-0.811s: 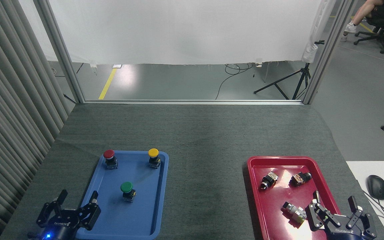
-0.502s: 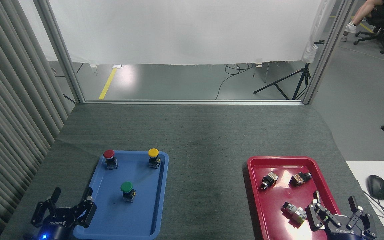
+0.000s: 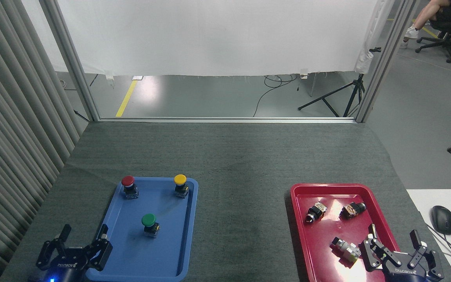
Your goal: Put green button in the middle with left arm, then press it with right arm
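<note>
Two flat plastic trays lie on the grey fabric desk (image 3: 229,156): one blue tray (image 3: 188,250), one red tray (image 3: 300,231). Three domed push buttons stand upright in the blue one: one green-capped (image 3: 148,220), one red-capped (image 3: 128,181), one yellow-capped (image 3: 180,179). In the red tray three small metal-and-black switch parts (image 3: 314,212) (image 3: 353,209) (image 3: 344,249) show, perhaps a fourth hidden behind the right tool (image 3: 394,243)
</note>
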Motion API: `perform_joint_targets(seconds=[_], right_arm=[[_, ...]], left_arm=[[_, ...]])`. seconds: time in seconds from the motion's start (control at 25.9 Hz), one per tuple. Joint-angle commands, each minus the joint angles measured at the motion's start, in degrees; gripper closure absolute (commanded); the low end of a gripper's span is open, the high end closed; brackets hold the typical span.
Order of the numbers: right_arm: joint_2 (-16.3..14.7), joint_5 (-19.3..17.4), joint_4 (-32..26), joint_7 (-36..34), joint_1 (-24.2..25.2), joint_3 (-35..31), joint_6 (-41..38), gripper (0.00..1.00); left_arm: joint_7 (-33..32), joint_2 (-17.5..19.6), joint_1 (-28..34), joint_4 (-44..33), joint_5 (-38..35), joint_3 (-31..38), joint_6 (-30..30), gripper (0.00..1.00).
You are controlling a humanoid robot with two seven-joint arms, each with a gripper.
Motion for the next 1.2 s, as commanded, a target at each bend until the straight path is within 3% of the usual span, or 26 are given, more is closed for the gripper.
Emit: perform_joint_targets(seconds=[0.0, 0.73, 0.93, 1.16], right_arm=[[-0.14, 0.00, 0.07, -0.01, -0.02, 0.01, 0.00, 0.00], [0.12, 0.00, 0.42, -0.10, 0.16, 0.45, -3.17, 0.00], [-0.31, -0.09, 1.48, -0.01, -0.19, 0.37, -3.26, 0.00], [0.56, 0.00, 1.83, -0.01, -0.19, 0.10, -3.70, 0.00]], left_arm=[[-0.01, -0.06, -0.44, 0.17, -0.04, 0.00, -0.39, 0.00], [-0.10, 0.03, -1.15, 1.49, -0.13, 0.00, -0.48, 0.00], [-0.36, 0.91, -1.67, 1.58, 0.05, -0.09, -5.84, 0.00], [-0.36, 0.91, -1.76, 1.58, -0.04, -0.09, -5.75, 0.00]])
